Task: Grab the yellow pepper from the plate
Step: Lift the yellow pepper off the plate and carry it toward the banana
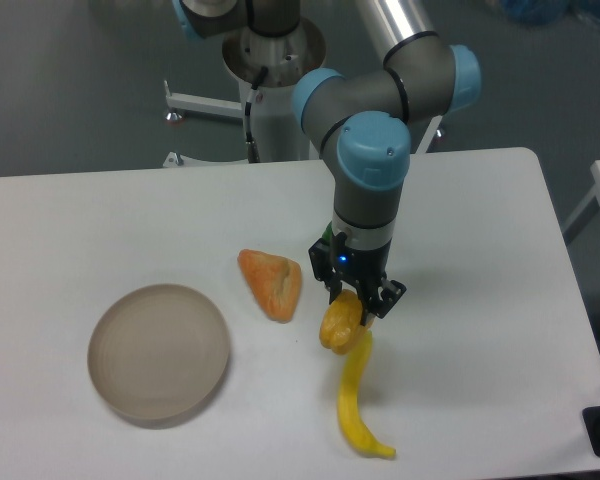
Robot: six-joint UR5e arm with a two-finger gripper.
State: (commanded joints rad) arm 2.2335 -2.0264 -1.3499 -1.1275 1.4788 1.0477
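The hand (352,305) pinches the yellow pepper (340,325), covering its top; the arm hides the green pepper.

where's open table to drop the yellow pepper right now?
Bare table runs right of the gripper and banana to the edge; another wide strip lies behind the plate, at back left. The plate itself holds nothing. Crowded: mid-table, where the held yellow pepper hangs between orange piece and banana top.
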